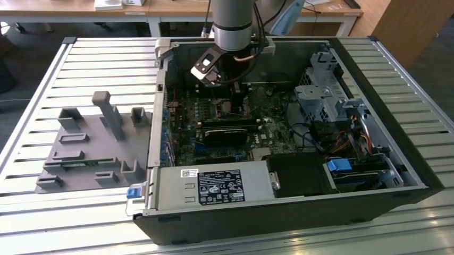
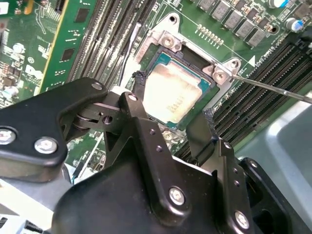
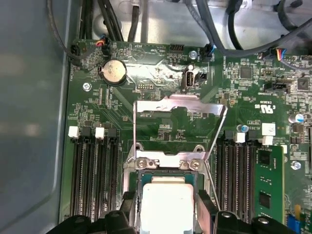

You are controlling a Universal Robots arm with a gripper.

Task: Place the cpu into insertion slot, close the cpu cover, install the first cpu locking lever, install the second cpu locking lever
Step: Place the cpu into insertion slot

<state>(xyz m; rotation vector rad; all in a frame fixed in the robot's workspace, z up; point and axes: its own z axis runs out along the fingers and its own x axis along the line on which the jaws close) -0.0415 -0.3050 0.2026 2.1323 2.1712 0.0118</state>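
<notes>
Where table [image 1: 85, 69] ends, desks [image 1: 184, 6] stand beyond.

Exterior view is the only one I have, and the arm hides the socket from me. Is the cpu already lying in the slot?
Observer: Yes. In both wrist views the cpu lies in the slot, with the end effector right over it.
Operator: And the cover, is it closed?
Observer: No. In the first wrist view the cover stands tilted up, and the board shows through its cut-out.
Operator: Is any lever locked?
Observer: In the second wrist view one lever juts out from the slot's corner; it looks unlatched.
</notes>
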